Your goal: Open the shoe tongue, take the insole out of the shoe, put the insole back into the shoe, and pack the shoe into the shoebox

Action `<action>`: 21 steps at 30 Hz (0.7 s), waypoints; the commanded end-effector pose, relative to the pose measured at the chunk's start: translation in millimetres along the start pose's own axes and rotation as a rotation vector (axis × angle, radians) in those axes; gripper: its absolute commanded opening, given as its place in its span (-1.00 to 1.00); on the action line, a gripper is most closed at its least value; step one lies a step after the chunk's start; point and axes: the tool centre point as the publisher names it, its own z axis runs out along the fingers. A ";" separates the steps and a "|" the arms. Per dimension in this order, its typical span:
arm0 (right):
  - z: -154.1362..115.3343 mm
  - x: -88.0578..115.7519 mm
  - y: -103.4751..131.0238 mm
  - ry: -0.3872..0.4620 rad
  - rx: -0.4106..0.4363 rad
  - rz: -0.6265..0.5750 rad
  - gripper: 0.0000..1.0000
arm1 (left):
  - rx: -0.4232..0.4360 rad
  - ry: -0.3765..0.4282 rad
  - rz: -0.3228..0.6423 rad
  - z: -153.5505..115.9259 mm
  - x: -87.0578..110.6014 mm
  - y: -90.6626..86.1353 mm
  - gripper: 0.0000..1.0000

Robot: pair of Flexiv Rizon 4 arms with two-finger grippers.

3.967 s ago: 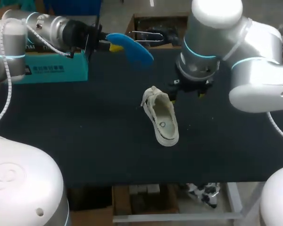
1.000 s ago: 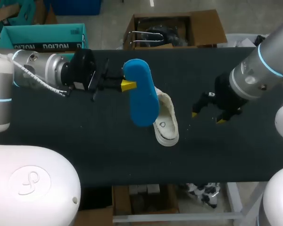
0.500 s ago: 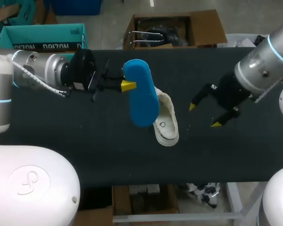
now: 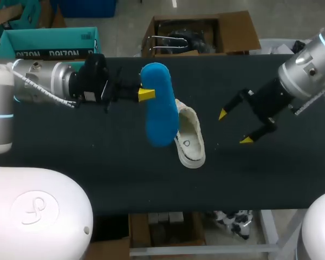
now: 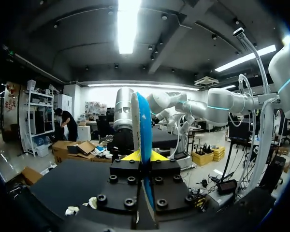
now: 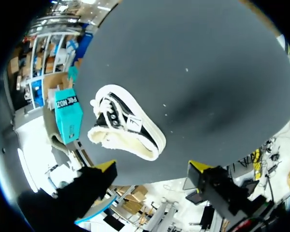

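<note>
1. The blue insole is out of the shoe. The left hand comes in from 9 o'clock and pinches the insole near its far end, clamped edge-on between the yellow fingers.
2. The white shoe lies near the middle of the dark bench, with the insole covering its 10 o'clock side.
3. The right hand hovers at the shoe's 3 o'clock, fingers spread wide and holding nothing.
4. The teal shoebox sits at 10 o'clock, beyond the bench's far edge.
</note>
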 end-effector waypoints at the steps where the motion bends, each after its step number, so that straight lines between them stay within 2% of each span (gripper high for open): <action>1: 4.7 6.7 0.2 -0.004 0.034 0.052 1.00 | 0.027 -0.024 -0.028 -2.1 -4.0 7.8 -1.00; 3: 9.0 9.8 -3.3 -0.005 0.072 0.096 1.00 | 0.041 -0.020 -0.041 -2.8 -5.6 9.8 -1.00; 15: 11.1 11.6 -2.7 -0.005 0.083 0.119 1.00 | 0.043 -0.018 -0.040 -3.4 -6.5 9.6 -1.00; 16: 16.5 14.6 -3.3 -0.016 0.125 0.180 1.00 | 0.043 -0.018 -0.040 -3.4 -6.5 9.6 -1.00; 19: 21.1 14.8 -7.0 -0.035 0.148 0.347 1.00 | 0.043 -0.018 -0.040 -3.4 -6.5 9.6 -1.00; 21: 25.0 10.4 -12.4 -0.066 0.172 0.578 1.00 | 0.043 -0.018 -0.040 -3.4 -6.5 9.6 -1.00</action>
